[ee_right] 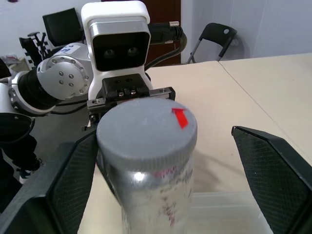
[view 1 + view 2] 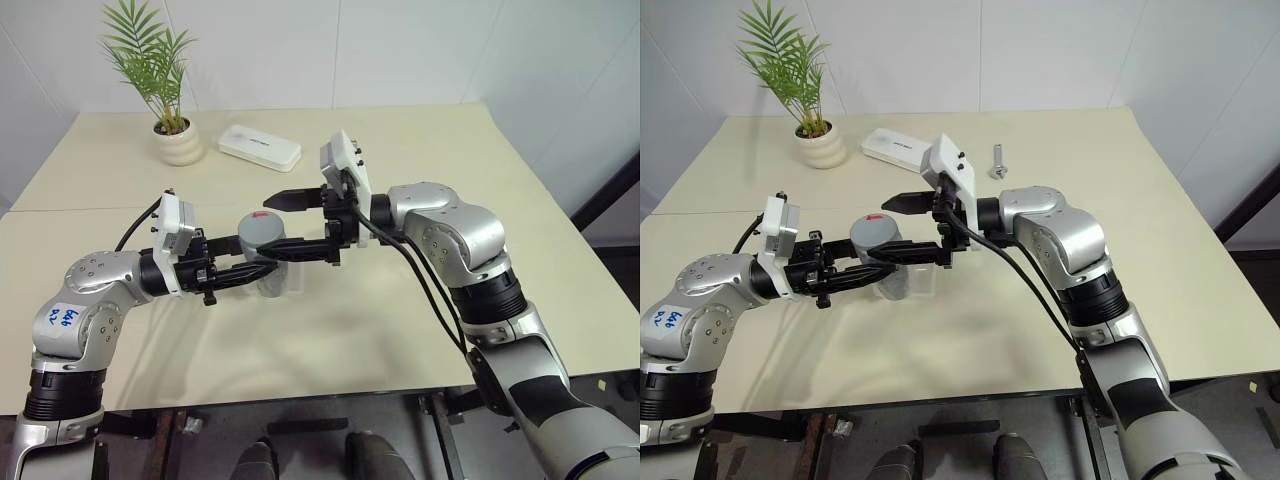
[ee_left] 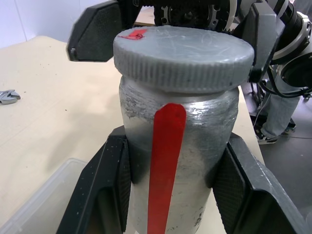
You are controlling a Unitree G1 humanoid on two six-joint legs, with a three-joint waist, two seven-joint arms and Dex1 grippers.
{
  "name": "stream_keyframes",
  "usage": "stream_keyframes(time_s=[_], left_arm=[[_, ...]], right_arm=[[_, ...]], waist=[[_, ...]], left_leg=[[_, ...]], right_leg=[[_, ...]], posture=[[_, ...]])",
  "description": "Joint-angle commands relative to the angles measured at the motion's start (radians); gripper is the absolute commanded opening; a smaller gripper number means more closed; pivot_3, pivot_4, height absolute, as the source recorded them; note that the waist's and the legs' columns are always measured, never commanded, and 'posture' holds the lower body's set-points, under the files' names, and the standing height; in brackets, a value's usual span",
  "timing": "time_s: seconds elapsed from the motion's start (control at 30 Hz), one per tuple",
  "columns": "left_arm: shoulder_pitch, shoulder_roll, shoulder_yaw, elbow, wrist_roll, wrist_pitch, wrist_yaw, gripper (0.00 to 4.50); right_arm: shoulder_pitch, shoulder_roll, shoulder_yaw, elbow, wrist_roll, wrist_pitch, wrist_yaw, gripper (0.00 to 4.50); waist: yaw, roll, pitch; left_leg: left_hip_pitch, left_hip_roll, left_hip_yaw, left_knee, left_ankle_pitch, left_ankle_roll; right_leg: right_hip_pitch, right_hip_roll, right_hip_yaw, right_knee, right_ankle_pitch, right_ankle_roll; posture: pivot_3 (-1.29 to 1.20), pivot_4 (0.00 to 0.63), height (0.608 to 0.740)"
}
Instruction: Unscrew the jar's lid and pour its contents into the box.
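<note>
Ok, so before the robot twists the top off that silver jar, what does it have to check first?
1. Left gripper shut on the jar, a finger on each side: ok.
2. Lid on the jar, with a red mark on top: ok.
3. Right gripper open, one finger on each side of the lid, not squeezing it yet: ok.
4. Jar upright, so nothing can spill: ok.
5. Box on the table right beside the jar: ok.
6. Contents inside the jar: cannot tell, the jar is not see-through.
</note>
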Motion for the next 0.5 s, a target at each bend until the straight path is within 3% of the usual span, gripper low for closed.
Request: stream_keyframes(time_s=[0.03, 0.5], left_arm=[[-0.006, 0.012, 0.009, -0.026, -0.024, -0.011, -0.02, 1.88], [-0.003, 0.017, 0.012, -0.029, -0.023, -0.01, -0.026, 1.88]], right_arm=[[0.001, -0.021, -0.048, -0.026, 0.014, 0.004, -0.003, 4.49], [0.02, -0.037, -0.054, -0.027, 0.028, 0.008, 0.012, 4.49]], waist=[[-0.001, 0.0, 0.0], [0.0, 0.0, 0.0]], left_leg=[[0.0, 0.0, 0.0, 0.0, 0.0, 0.0], [0.0, 0.0, 0.0, 0.0, 0.0, 0.0]], right_leg=[[0.0, 0.0, 0.0, 0.0, 0.0, 0.0], [0.0, 0.0, 0.0, 0.0, 0.0, 0.0]], posture=[[0.0, 0.15, 0.74], [0.0, 0.15, 0.74]])
